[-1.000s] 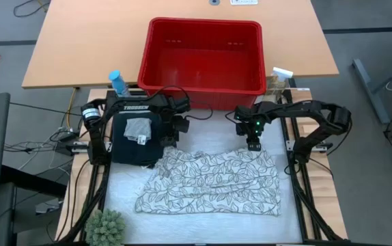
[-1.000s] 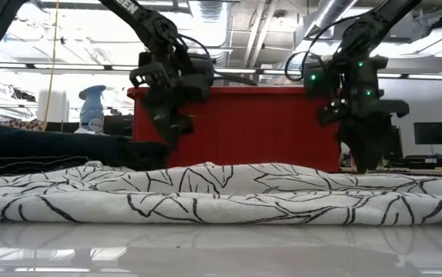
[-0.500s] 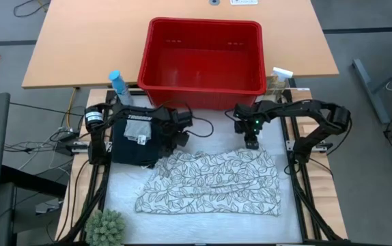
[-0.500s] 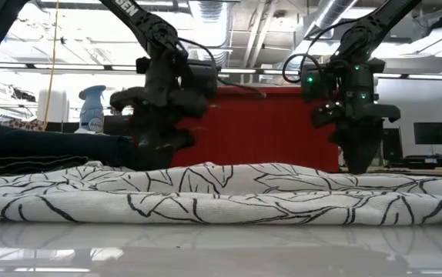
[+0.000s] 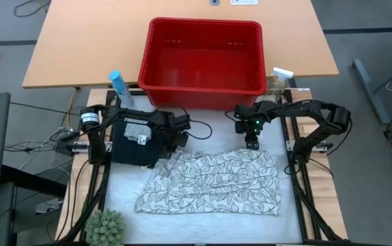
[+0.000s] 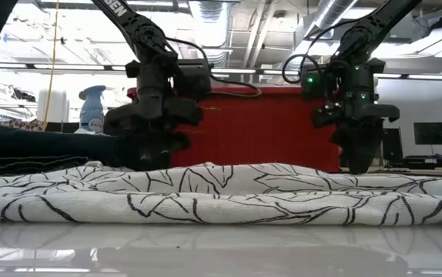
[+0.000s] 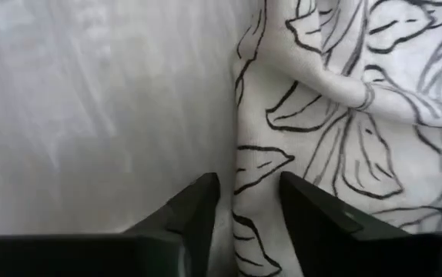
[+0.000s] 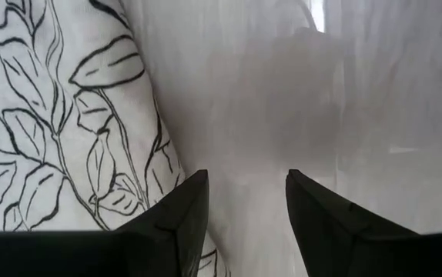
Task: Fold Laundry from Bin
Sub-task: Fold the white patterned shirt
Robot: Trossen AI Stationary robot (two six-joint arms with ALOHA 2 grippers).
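We see left gripper [image 7: 244, 201] jaws narrow, leaf-print cloth [image 7: 336, 115] edge between fingertips. Right gripper [image 8: 242, 198] jaws parted, cloth edge just beside one finger.

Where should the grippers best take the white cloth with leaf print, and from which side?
Probably at the two corners of the edge nearest the red bin, coming from above. The leaf-print cloth lies flat and spread; the left gripper and right gripper, the left closing and the right part open, already hang over those corners.

Leaf-print cloth [image 5: 213, 181] – soft knit; bin [image 5: 203, 85] – glossy red plastic.
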